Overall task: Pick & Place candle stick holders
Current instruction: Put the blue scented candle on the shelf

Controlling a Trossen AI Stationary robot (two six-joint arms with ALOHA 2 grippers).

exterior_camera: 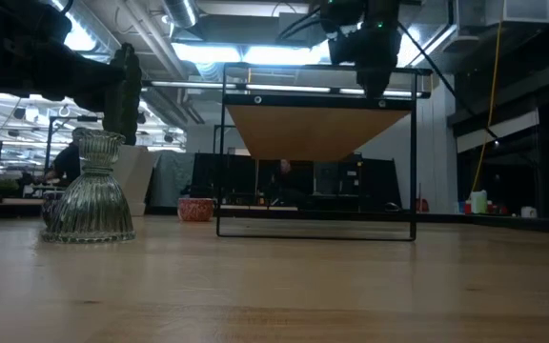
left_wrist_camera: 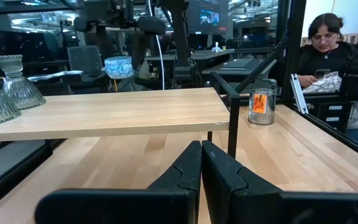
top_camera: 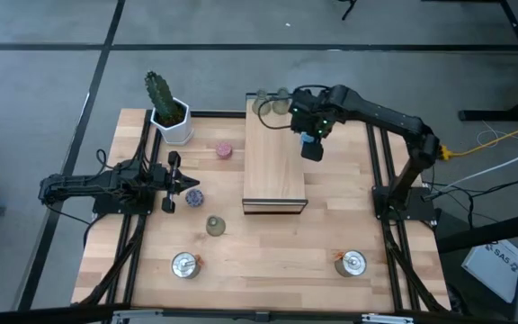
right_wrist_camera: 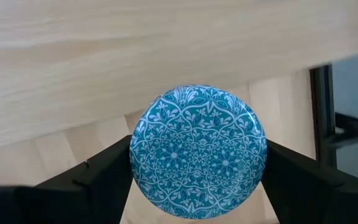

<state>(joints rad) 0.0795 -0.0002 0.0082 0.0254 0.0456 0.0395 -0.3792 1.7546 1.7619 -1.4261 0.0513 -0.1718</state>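
Note:
My right gripper (top_camera: 311, 144) is shut on the blue patterned holder (right_wrist_camera: 197, 152), above the right edge of the long wooden board (top_camera: 275, 157). The holder also shows in the left wrist view (left_wrist_camera: 118, 66). Two olive-green bell-shaped holders (top_camera: 261, 101) (top_camera: 281, 97) stand on the board's far end. On the table stand a pink holder (top_camera: 224, 150), a purple one (top_camera: 192, 193), a third green one (top_camera: 215, 225) and two silver ones (top_camera: 185, 265) (top_camera: 352, 263). My left gripper (left_wrist_camera: 201, 174) is shut and empty, raised over the table's left, with the purple holder down below its tips. My right gripper pinches the blue holder's round side wall (right_wrist_camera: 140, 163) between its two fingers (right_wrist_camera: 104, 177), one on each opposite side. The fingers come from above, pointing down. The holder sits level, patterned top up, lifted clear above the board.
A cactus in a white pot (top_camera: 167, 112) stands at the far left. The board rests on a black frame (exterior_camera: 317, 229), raised above the table. A person (left_wrist_camera: 322, 46) sits beyond the table's right side. The near middle of the table has free room.

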